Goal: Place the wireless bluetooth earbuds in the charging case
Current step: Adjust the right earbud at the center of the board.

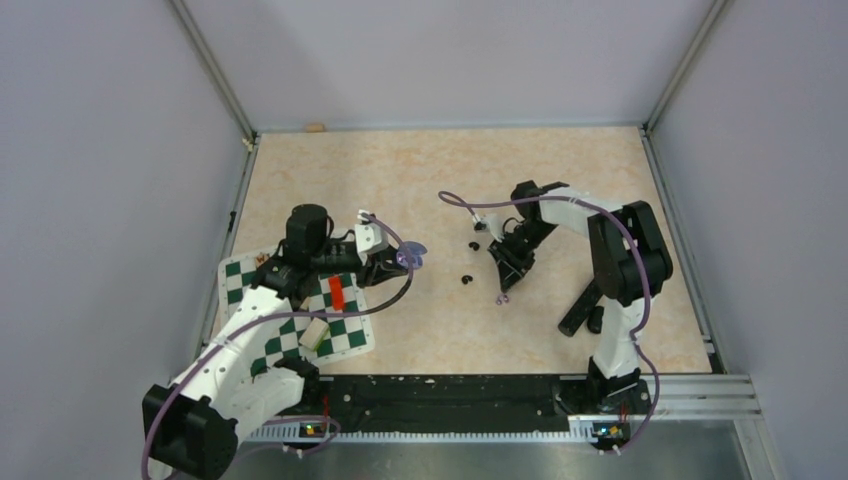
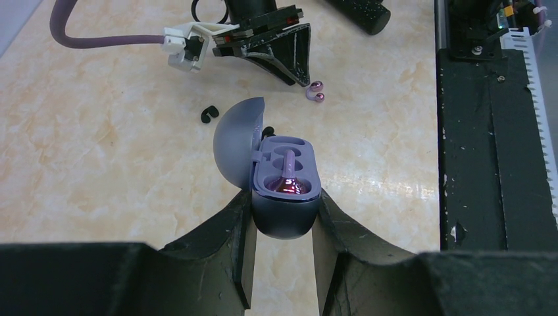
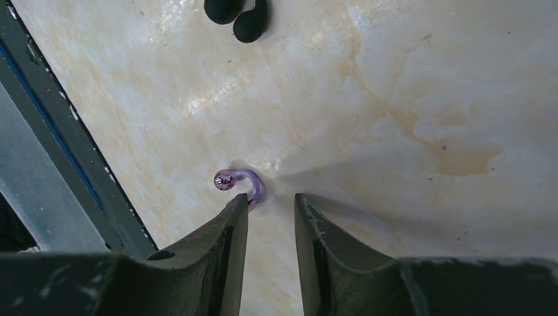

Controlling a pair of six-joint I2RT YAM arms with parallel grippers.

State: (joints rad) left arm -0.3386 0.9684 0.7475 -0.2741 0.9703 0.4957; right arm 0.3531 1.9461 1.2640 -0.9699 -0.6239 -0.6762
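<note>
I'd pinch the tiny, light, slippery earbud by its arch; my right hand sits narrowly open, empty, just beside it.

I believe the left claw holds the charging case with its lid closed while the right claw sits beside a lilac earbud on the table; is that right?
Not quite: the left wrist view shows the charging case in the left claw with its lid open. The right claw does sit beside a lilac earbud on the table.
</note>
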